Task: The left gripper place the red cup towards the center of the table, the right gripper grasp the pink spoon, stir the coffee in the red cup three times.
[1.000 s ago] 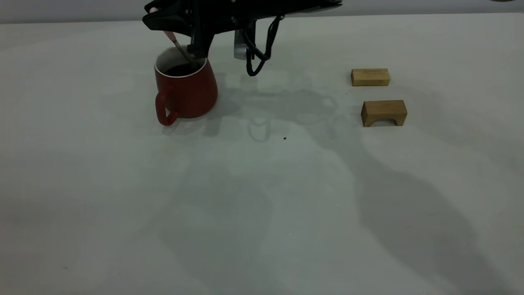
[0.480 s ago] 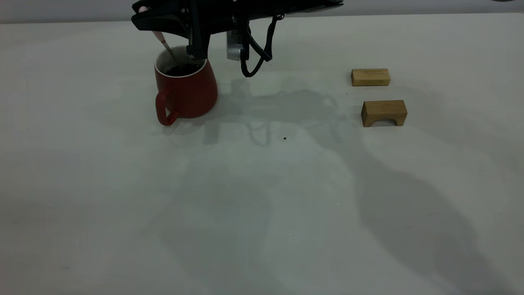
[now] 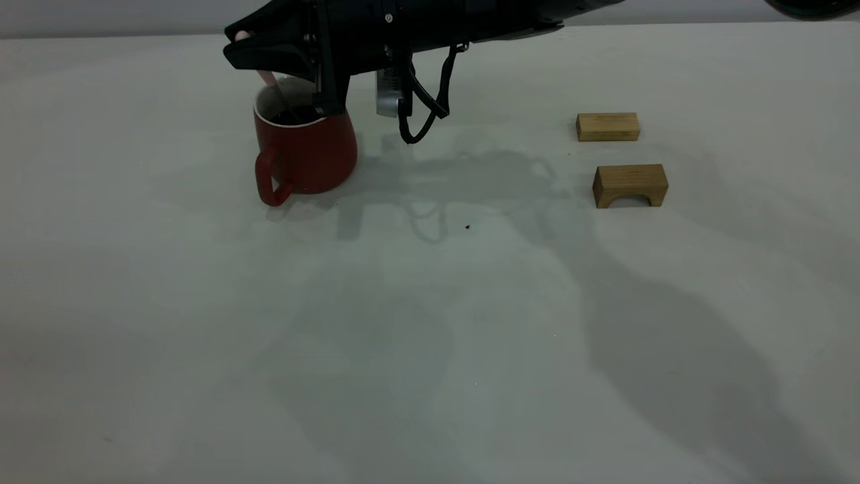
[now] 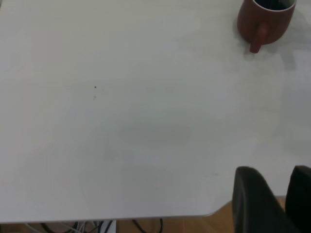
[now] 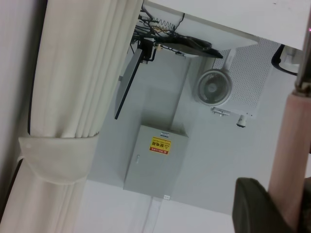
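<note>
Grey table; cup at ten o'clock. Right gripper over rim, clamping spoon, tip in coffee. Left gripper parked, narrow. Risk: a wide stir knocks the rim, tipping or slopping.

On the table: one red cup, one pink spoon, and two wooden blocks.

pink spoon, curtain, fan
</note>
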Robot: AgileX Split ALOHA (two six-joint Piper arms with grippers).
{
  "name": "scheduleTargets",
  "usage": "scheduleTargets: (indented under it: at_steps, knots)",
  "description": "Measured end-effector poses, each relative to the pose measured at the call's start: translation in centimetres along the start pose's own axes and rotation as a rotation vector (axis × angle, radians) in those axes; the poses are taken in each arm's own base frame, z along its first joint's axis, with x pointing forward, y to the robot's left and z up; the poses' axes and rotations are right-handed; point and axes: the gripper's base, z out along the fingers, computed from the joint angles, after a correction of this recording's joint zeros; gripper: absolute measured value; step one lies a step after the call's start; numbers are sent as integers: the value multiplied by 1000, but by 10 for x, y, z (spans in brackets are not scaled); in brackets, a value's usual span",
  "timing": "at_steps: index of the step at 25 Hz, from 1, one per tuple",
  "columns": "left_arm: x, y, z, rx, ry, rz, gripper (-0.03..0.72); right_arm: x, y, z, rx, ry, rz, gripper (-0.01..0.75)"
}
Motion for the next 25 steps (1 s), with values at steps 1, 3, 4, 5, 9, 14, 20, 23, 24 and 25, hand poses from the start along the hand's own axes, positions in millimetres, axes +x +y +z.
scheduleTargets:
  at_steps: [1, 3, 4, 5, 9, 14, 20, 23, 24, 25]
  knots:
    - [0, 0, 0, 0, 0, 0, 237, 0, 0, 0, 0, 0, 1, 138]
    - [0, 0, 0, 0, 0, 0, 237, 0, 0, 0, 0, 0, 1, 148]
    - [0, 0, 0, 0, 0, 0, 237, -1, -1, 0, 0, 0, 2, 157]
    - [0, 0, 0, 0, 0, 0, 237, -2, -1, 0, 1, -1, 4, 170]
    - [0, 0, 0, 0, 0, 0, 237, -5, -3, 1, 4, -5, 9, 301]
    - [0, 0, 0, 0, 0, 0, 237, -4, -4, 0, 17, -8, -4, 521]
    - [0, 0, 0, 0, 0, 0, 237, 50, 21, -12, 101, -43, -226, 603]
    - [0, 0, 0, 0, 0, 0, 237, 97, 39, -27, 157, -78, -412, 563]
    - [0, 0, 0, 0, 0, 0, 237, 111, 44, -32, 175, -95, -470, 546]
    - [0, 0, 0, 0, 0, 0, 237, 128, 49, -39, 197, -118, -540, 531]
